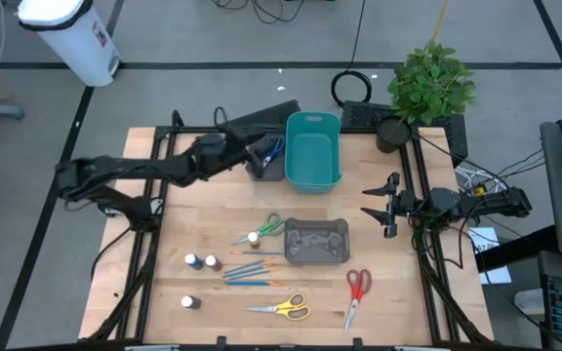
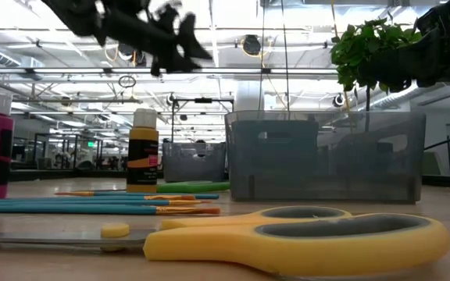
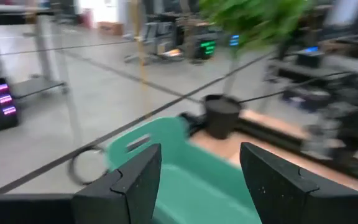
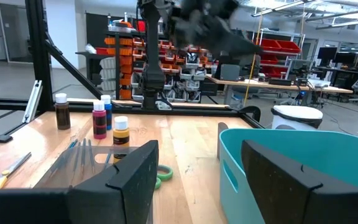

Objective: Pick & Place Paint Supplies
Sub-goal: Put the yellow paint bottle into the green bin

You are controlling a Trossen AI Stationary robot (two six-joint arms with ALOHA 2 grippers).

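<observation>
The wooden table (image 1: 379,312) stands in a large workshop hall with a grey floor. A teal bin (image 1: 313,149) and a potted plant (image 1: 430,83) are at the far edge. The left gripper (image 1: 261,152) hangs beside the bin over a dark tray (image 1: 264,168); its jaws are partly open, nothing between them. The right gripper (image 1: 379,205) waits at the right side, jaws partly open and empty. Another grey tray (image 1: 316,241) sits in the middle. Around it lie green scissors (image 1: 266,227), red scissors (image 1: 356,292), yellow scissors (image 1: 283,308), brushes (image 1: 252,272) and paint bottles (image 1: 201,262), spread from the middle of the table to the front edge.
</observation>
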